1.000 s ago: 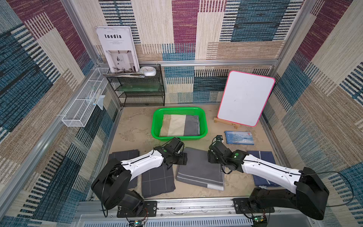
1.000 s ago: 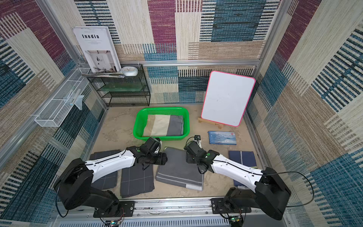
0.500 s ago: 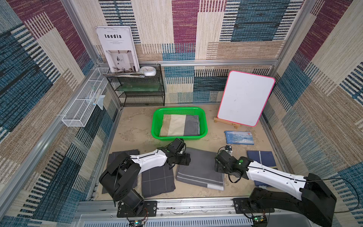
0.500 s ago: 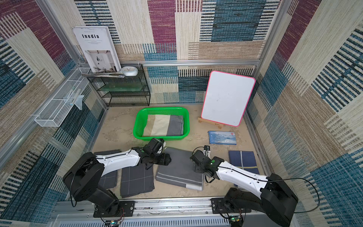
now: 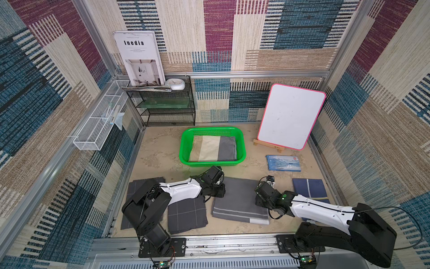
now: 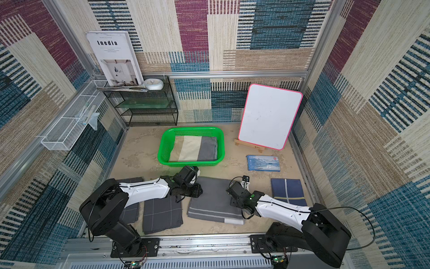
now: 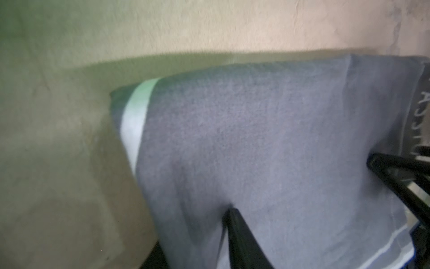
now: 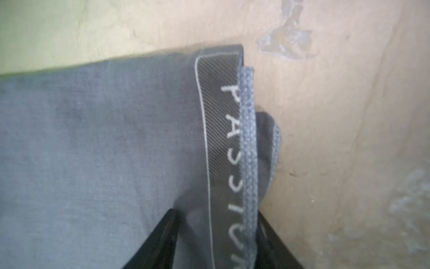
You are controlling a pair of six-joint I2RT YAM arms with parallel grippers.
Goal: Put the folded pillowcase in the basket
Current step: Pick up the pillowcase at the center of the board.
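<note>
2 white arms (image 5: 183, 187), black joints, cables

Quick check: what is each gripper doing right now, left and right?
Left gripper: closing on an edge of the grey folded pillowcase with the pale stripe.
Right gripper: closing on the same pillowcase's labelled edge.

Both arms stretch low and forward, left pincer (image 5: 220, 189) and right pincer (image 5: 259, 200) facing inward

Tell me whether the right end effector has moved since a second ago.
Yes. The right end effector has moved away from the green basket, toward the front rail.
</note>
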